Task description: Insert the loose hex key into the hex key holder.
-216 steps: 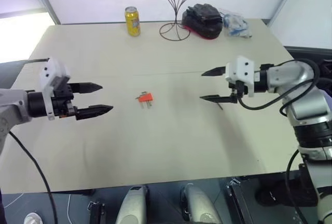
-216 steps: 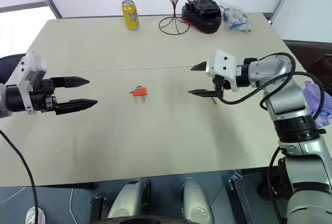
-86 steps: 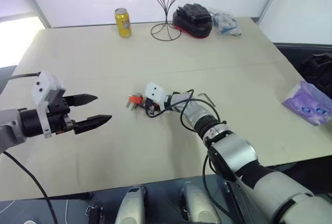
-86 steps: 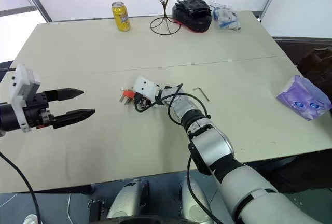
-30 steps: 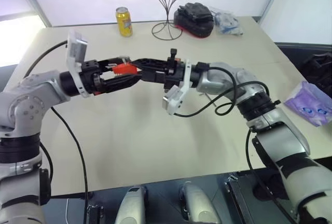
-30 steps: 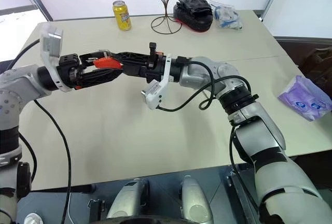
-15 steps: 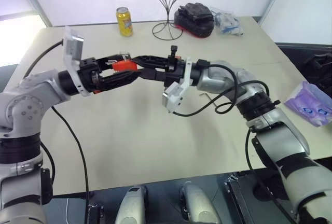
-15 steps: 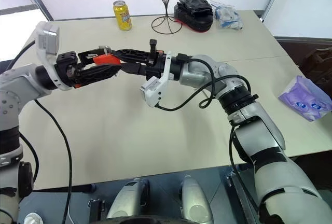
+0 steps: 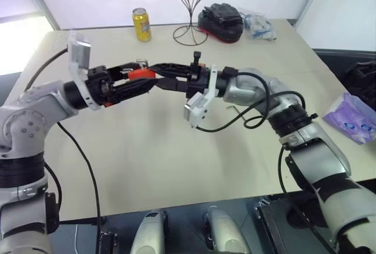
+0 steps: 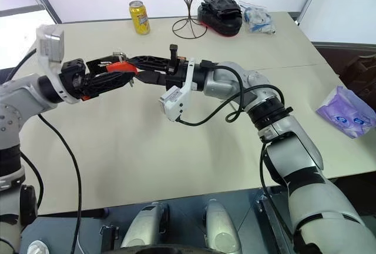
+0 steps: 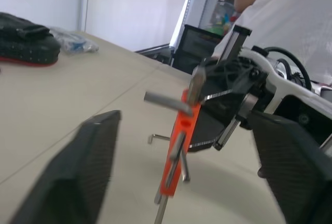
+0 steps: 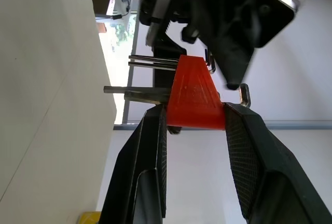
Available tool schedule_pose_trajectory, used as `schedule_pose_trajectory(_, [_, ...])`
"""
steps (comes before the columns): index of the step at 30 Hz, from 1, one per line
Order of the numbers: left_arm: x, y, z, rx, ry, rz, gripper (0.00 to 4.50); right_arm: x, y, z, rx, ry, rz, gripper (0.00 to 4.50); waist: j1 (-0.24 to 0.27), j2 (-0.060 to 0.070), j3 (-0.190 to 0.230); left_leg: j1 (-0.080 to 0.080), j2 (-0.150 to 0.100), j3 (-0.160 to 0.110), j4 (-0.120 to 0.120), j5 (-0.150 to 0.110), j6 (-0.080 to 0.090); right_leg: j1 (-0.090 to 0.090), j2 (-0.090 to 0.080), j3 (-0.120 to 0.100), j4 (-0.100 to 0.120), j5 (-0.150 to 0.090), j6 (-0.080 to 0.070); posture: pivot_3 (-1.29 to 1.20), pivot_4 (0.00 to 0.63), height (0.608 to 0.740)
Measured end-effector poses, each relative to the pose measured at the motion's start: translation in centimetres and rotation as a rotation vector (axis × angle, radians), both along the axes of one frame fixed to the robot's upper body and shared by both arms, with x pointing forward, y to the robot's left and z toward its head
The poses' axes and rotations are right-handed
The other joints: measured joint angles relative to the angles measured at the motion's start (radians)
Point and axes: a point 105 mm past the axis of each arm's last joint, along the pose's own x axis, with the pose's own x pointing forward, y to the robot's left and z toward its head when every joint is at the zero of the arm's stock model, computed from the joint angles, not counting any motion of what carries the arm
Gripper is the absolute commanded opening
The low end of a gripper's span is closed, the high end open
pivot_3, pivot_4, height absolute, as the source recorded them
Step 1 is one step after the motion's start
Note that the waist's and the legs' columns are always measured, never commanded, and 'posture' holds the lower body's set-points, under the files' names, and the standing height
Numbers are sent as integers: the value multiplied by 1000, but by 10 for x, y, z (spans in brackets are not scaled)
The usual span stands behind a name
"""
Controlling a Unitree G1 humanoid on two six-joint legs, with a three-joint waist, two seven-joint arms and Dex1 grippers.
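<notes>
Hex key holder (image 12: 196, 99) is clamped mid-air in right gripper (image 12: 194, 123). Left gripper (image 11: 181, 167) is parted around it, not gripping. Loose hex key (image 9: 234, 109) lies on table (image 9: 176, 148), not picked up. Insertion is not started.

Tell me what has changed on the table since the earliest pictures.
The hex key holder has left the table: the right gripper picked it up and now clamps it in the air. The left gripper came in from the left, and its fingers, wide apart a moment ago, are closing around the holder without clearly touching it. The loose hex key stayed on the table, and the yellow can kept its place.
</notes>
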Motion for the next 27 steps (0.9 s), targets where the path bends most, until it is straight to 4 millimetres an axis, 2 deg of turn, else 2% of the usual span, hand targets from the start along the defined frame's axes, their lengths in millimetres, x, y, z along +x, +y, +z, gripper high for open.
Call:
schedule_pose_trajectory(1, [0, 0, -1, 1, 5, 1, 2108, 0, 0, 0, -1, 1, -1, 1016, 1, 0, 0, 0, 0, 0, 0, 0, 0, 0, 0, 0, 0, 0, 0, 0, 150, 740])
schedule_pose_trajectory(4, [0, 1, -1, 6, 6, 4, 411, 0, 0, 1, 2, 5, 2, 1016, 5, 0, 0, 0, 0, 0, 0, 0, 0, 0, 0, 0, 0, 0, 0, 0, 150, 740])
schedule_pose_trajectory(5, [-2, 0, 0, 7, -1, -4, 45, 0, 0, 1, 6, 9, 1, 1016, 7, 0, 0, 0, 0, 0, 0, 0, 0, 0, 0, 0, 0, 0, 0, 0, 150, 740])
schedule_pose_trajectory(23, [-1, -3, -1, 5, -3, -6, 45, -1, -3, 1, 2, 65, -11, 1016, 9, 0, 0, 0, 0, 0, 0, 0, 0, 0, 0, 0, 0, 0, 0, 0, 150, 740])
schedule_pose_trajectory(27, [0, -3, -1, -1, -1, -1, 0, -2, -4, -2, -22, 70, -13, 3078, 8, 0, 0, 0, 0, 0, 0, 0, 0, 0, 0, 0, 0, 0, 0, 0, 150, 740])
